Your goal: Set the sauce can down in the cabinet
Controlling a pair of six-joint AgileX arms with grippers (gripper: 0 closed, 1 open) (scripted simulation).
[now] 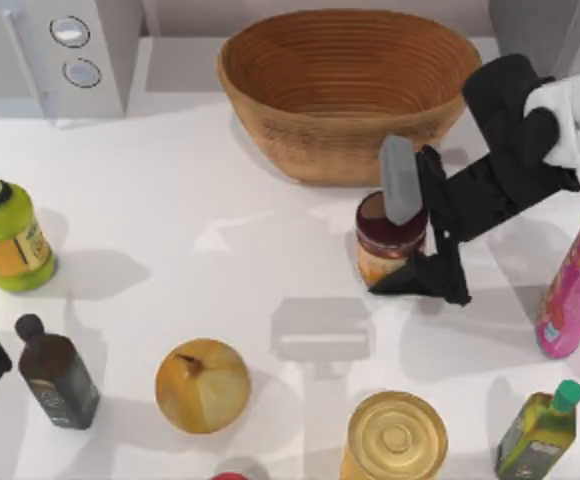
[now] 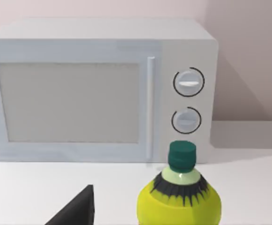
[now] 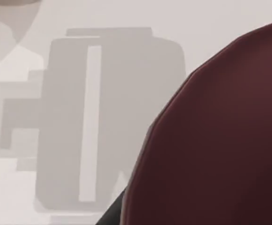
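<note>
Black arm (image 1: 500, 180) (white wrist housing)

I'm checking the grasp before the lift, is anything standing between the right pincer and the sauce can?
Nothing visible does. The right pincer is already at the sauce can, one finger lying across its maroon top and the other low at its side. The basket stands just behind the can, apart from it.

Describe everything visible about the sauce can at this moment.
The sauce can is a short cylinder with a dark maroon round top and an orange-yellow label. It stands upright on the white table, just in front of the wicker basket. The right gripper straddles it, one finger over its top, one low beside it. The maroon top looms in the right wrist view.
</note>
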